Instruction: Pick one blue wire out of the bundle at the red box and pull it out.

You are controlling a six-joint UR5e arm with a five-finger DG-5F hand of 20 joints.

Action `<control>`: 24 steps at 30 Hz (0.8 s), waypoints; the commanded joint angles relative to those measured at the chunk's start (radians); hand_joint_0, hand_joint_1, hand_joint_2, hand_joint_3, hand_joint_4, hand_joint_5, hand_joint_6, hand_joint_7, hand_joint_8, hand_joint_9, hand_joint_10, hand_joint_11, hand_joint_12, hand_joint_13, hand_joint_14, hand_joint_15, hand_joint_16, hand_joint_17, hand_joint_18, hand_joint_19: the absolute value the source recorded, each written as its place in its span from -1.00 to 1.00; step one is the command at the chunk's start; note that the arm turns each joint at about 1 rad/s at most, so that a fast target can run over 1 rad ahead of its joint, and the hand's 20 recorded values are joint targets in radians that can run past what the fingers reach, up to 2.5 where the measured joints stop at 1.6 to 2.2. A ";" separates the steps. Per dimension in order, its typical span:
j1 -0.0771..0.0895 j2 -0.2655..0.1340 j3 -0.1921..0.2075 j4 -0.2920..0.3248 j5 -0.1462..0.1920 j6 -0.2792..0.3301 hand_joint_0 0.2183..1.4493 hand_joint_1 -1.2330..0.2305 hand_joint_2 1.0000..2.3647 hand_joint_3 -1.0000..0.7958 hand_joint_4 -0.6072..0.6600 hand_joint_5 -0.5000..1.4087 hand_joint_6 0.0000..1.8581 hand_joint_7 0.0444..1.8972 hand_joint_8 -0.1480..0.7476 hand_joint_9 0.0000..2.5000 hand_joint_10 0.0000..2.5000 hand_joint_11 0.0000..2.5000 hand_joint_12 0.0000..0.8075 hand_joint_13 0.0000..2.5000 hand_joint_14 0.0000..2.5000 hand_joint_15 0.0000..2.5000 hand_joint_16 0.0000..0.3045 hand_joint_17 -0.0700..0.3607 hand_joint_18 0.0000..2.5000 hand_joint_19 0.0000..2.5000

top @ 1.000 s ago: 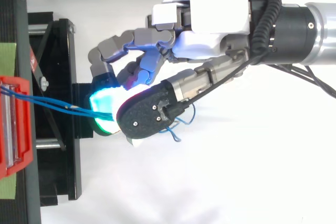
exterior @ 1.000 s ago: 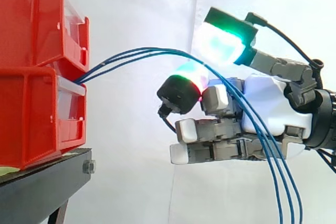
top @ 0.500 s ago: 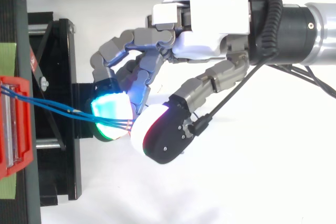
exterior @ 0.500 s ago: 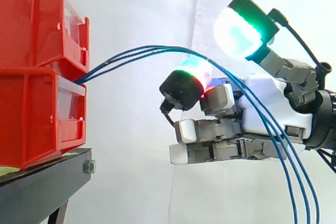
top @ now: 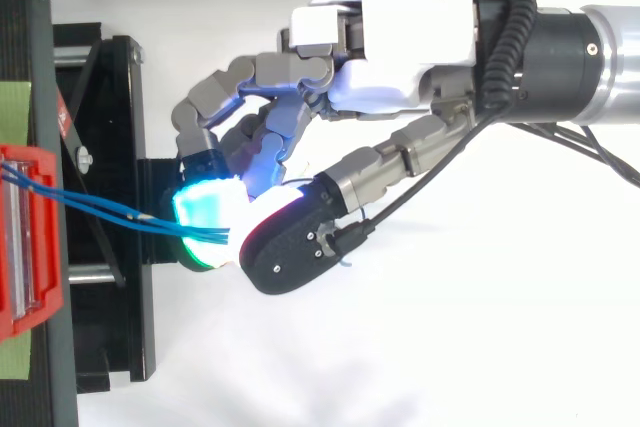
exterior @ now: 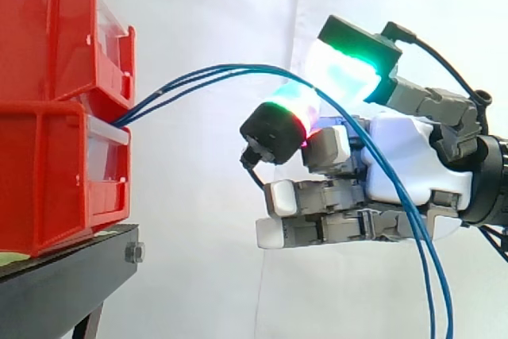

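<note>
We note three thin blue wires arching from two stacked red bins; the hand pinches them.

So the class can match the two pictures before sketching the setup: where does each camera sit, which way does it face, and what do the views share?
Side view: beside the work, at about its height, looking level across at the red bins on the black stand; the hand enters from the right.
Top view: above the work, looking down; the hand and arm enter from the right edge.
Shared: the hand, red bins and blue wires pinched between its fingertips.
</note>
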 commanded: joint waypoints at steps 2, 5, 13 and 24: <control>0.000 0.000 0.000 0.001 0.000 0.000 -0.43 -0.12 -1.00 0.06 0.20 -0.54 -0.22 0.26 -0.06 -0.20 -0.99 -0.55 0.07 -0.45 -0.99 -0.60 -0.51 0.11 -0.64 -0.61; 0.000 0.000 0.000 0.001 0.000 0.000 -0.41 -0.09 -0.96 0.06 0.33 -0.52 -0.28 0.36 -0.08 -0.18 -0.99 -0.56 0.07 -0.44 -0.99 -0.60 -0.51 0.10 -0.64 -0.61; 0.000 0.000 0.000 0.001 0.000 0.000 -0.45 -0.03 -0.98 -0.09 0.32 -0.50 -0.40 0.57 -0.14 -0.16 -0.99 -0.54 0.00 -0.45 -0.98 -0.59 -0.56 0.03 -0.67 -0.59; 0.000 0.000 0.000 0.004 0.000 0.000 -0.58 -0.29 -1.00 -0.44 0.27 -0.55 -0.18 0.40 -0.09 -0.17 -0.98 -0.45 -0.02 -0.46 -0.98 -0.57 -0.58 -0.01 -0.68 -0.59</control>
